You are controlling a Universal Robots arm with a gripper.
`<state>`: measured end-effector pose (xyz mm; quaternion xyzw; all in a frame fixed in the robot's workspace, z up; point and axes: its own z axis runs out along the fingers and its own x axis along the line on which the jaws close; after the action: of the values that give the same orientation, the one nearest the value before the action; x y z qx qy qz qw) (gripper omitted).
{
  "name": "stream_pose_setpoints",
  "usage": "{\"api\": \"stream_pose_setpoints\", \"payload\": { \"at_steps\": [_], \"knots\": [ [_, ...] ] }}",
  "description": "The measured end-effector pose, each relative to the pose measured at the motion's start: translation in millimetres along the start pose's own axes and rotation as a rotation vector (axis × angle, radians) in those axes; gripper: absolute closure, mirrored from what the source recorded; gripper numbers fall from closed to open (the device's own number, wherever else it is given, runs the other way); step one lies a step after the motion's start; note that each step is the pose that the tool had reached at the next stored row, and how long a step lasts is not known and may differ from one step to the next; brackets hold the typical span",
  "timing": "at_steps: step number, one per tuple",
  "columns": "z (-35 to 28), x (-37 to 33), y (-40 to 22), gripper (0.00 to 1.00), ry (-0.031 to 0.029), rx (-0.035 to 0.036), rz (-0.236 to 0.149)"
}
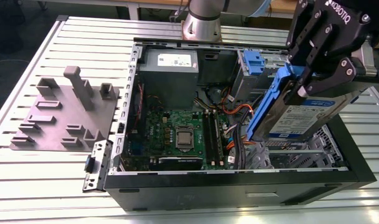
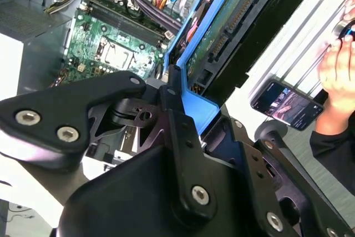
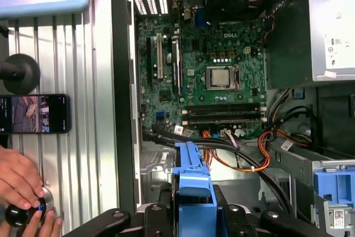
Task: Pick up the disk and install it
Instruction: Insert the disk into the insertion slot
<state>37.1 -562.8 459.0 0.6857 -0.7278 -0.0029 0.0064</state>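
A black end effector [image 1: 317,84] is clamped on the disk [image 1: 301,119] (a silver drive in a blue bracket). It holds the disk tilted above the open computer case [image 1: 239,182], toward the exterior view's right. The case sits on a slatted desk [image 1: 46,177].

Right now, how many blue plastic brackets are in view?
2 blue brackets: one frames the disk in the jaws; the other, empty, sits inside the case beyond it. More may be hidden behind the disk.
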Motion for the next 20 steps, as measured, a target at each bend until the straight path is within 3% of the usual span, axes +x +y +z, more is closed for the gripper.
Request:
{"api": "stream_pose_setpoints", "payload": {
  "at_steps": [7,12,20],
  "knots": [
    [3.0,2.4,-11.3,0.64,-0.0002,0.0,-0.001],
    [4.9,2.1,-17.0,0.64,0.0003,0.0001,-0.022],
    [8.4,0.9,-34.7,0.64,0.0002,0.0001,-0.025]
  ]
}}
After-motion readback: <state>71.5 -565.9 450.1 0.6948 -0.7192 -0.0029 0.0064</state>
